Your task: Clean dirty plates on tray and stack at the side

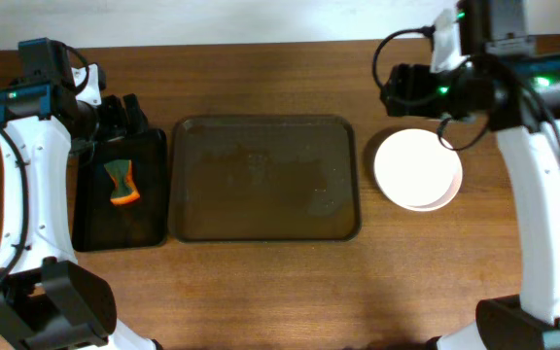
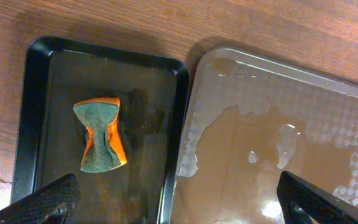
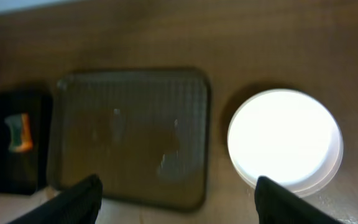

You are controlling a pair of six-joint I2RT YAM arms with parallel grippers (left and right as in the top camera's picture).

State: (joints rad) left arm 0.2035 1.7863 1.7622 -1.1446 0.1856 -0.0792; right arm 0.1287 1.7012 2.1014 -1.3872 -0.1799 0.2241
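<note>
The brown tray lies mid-table, wet and with no plates on it; it also shows in the left wrist view and the right wrist view. A stack of white plates sits on the table to its right, also in the right wrist view. An orange and green sponge lies in the small black tray on the left, also in the left wrist view. My left gripper is open and empty, above the two trays' shared edge. My right gripper is open and empty, raised high.
The black sponge tray sits close against the brown tray's left edge. Bare wooden table runs along the front. Both arm bases stand at the front corners.
</note>
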